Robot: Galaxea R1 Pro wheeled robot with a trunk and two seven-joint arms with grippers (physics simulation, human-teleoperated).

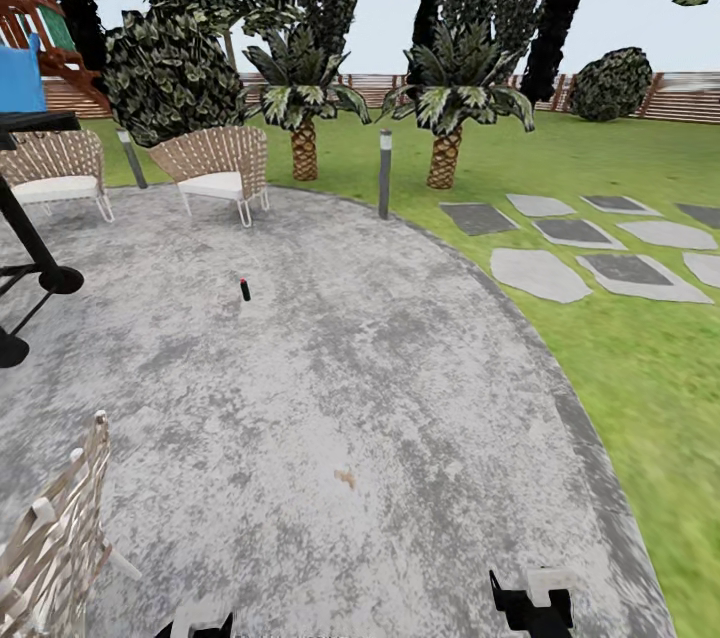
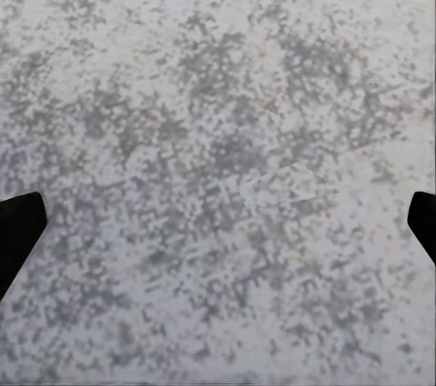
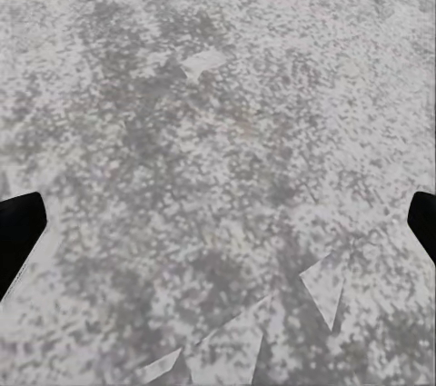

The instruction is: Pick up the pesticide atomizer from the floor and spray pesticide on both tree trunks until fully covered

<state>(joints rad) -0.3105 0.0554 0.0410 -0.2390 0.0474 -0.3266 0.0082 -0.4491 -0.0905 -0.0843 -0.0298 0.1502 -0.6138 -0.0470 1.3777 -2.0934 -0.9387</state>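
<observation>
Open left pincer [image 2: 218,222] hangs above mottled grey paving [image 2: 218,86].

The round patio [image 1: 330,388] looks like rough, speckled grey stone, dull and not shiny. The chairs [image 1: 215,168] are woven tan wicker with soft white cushions. The fence [image 1: 690,98] is brown wood slats. The stepping stones [image 1: 540,273] look flat, grey and smooth.

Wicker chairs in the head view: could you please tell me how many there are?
3. One at the far left of the patio, one beside it nearer the palms, one cut off at the near left corner. Others may be hidden.
</observation>
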